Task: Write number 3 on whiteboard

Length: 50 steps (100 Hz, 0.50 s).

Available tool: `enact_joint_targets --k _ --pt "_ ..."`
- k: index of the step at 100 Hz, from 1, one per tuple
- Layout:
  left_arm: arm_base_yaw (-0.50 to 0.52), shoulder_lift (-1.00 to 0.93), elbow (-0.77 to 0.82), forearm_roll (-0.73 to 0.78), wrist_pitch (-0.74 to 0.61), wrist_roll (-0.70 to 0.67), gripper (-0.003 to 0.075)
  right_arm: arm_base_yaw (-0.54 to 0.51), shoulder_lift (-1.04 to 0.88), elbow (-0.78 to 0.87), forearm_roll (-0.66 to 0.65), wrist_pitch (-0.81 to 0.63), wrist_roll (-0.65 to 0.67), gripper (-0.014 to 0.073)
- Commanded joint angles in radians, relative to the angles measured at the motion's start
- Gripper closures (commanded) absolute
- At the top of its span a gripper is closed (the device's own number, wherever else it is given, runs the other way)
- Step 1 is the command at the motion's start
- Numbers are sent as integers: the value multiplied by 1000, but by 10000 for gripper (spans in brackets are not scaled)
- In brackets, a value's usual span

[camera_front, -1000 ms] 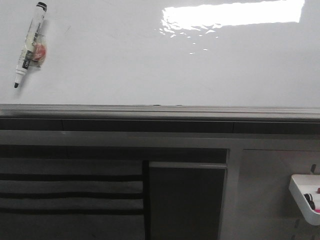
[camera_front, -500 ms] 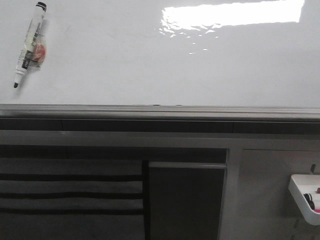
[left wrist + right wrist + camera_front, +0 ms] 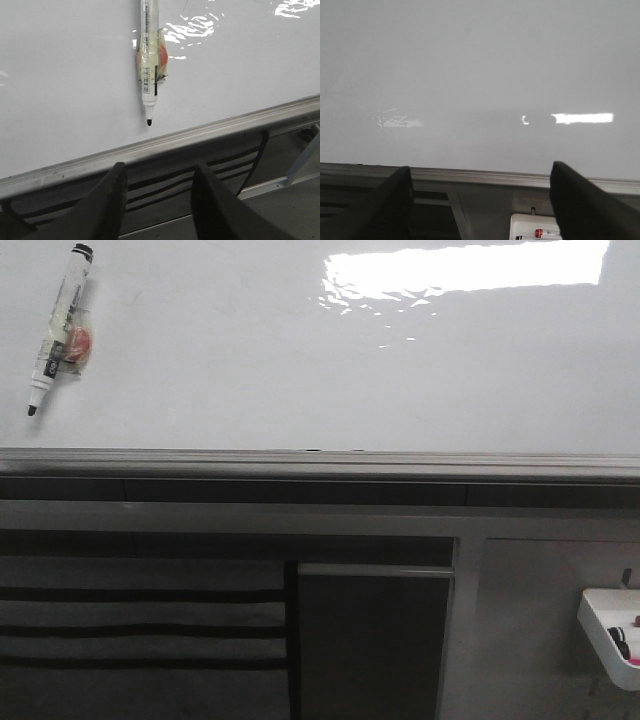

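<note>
The whiteboard (image 3: 300, 360) is glossy white with a grey edge strip and a bright light patch. No number 3 shows on it. A white marker pen (image 3: 58, 330) with a black tip lies on the board at the far left, uncapped, with a taped pink piece on its body. It also shows in the left wrist view (image 3: 149, 60). My left gripper (image 3: 159, 167) is open and empty, below the board's edge, short of the pen's tip. My right gripper (image 3: 480, 172) is wide open and empty, in front of the board (image 3: 480, 75). Neither gripper shows in the front view.
A small white tray (image 3: 612, 635) with markers hangs at the lower right below the board; it also shows in the right wrist view (image 3: 535, 227). A dark slatted frame (image 3: 140, 625) and a grey panel (image 3: 375, 640) sit under the board's edge strip (image 3: 320, 462).
</note>
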Motion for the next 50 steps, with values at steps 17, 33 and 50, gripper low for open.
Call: enact_joint_targets --k 17,33,50 --pt "-13 203 -86 -16 -256 0 459 -6 22 -24 8 -70 -7 84" --pt "-13 314 -119 -16 -345 0 459 -6 22 -24 8 -70 -7 84" --pt "-13 415 -156 -16 -396 0 459 -6 22 -24 8 -70 -7 84"
